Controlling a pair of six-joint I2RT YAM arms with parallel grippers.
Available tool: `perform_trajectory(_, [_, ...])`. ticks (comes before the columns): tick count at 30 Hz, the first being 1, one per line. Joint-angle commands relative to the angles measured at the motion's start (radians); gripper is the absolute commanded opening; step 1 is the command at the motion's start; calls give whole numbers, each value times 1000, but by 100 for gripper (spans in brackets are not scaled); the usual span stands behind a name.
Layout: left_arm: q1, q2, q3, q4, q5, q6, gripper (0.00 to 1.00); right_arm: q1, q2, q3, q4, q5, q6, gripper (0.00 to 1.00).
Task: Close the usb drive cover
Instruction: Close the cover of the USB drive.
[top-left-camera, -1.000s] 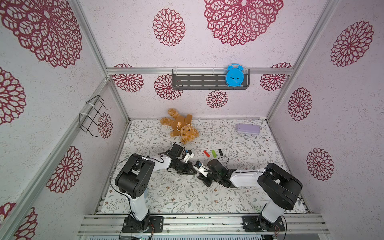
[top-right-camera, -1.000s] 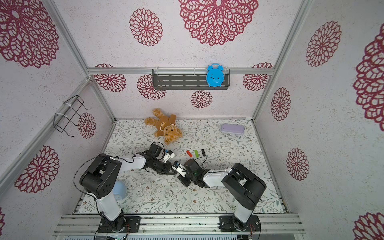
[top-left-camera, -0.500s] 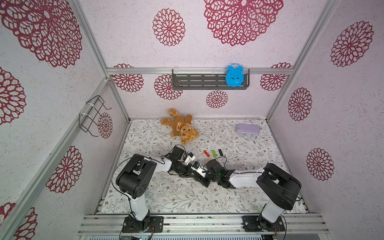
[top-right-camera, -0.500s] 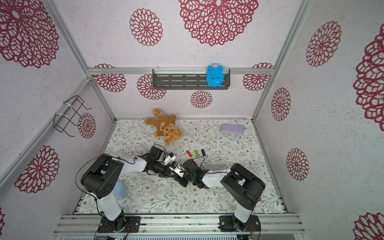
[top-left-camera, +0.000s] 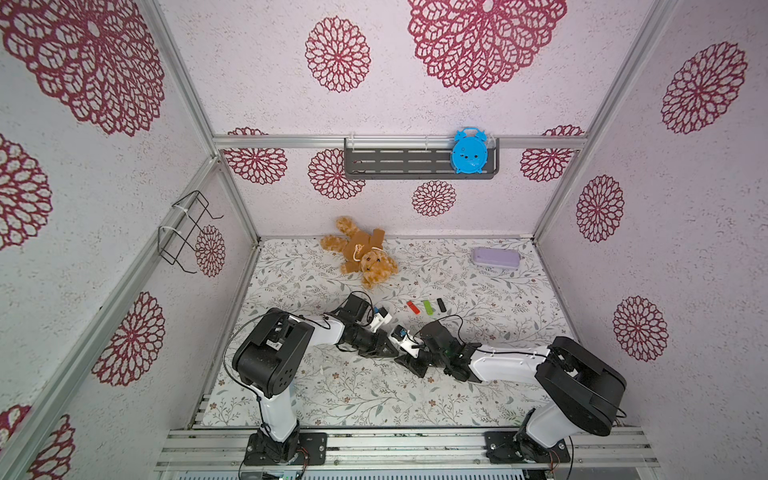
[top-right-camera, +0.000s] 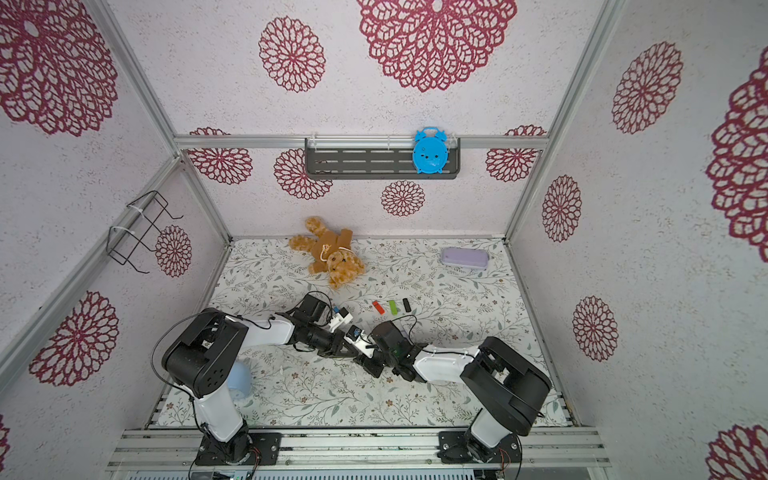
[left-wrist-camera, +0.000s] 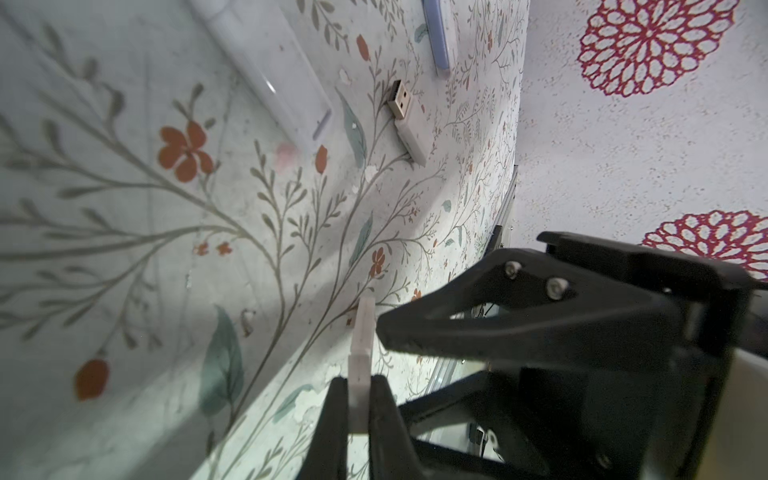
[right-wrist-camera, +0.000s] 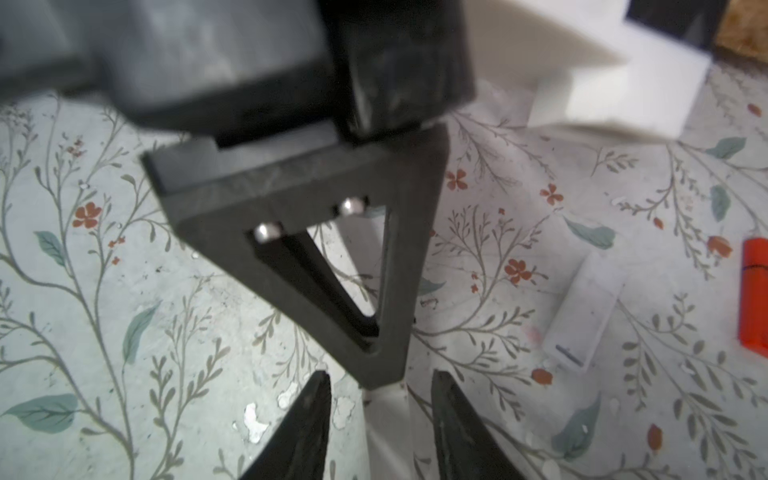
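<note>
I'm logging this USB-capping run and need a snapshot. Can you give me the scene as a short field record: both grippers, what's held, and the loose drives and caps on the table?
left gripper: shut on a white piece, pinched edge-on
right gripper: open, jaws apart with the white piece between them
uncapped drive: white, lying on the table, metal connector exposed
loose cap: translucent white, near the red drive, not touching
row: red drive, green drive, black drive
cover state: cannot tell whether the held piece is capped
</note>
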Motion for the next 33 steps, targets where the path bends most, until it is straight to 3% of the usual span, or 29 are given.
perform_trajectory(1, [-11, -21, -2, 6, 9, 6, 0, -7, -2, 10, -51, 21, -5, 44])
perform_trajectory(13, [-10, -20, -8, 29, 14, -8, 0, -14, 64, 45, -86, 38, -40, 40])
perform_trajectory(21, [-8, -22, -12, 40, 20, -19, 0, -17, 44, 50, -82, 42, -38, 13])
perform_trajectory(33, [-5, -30, -14, 103, 122, -72, 0, -15, -59, 63, 108, 23, 30, 2])
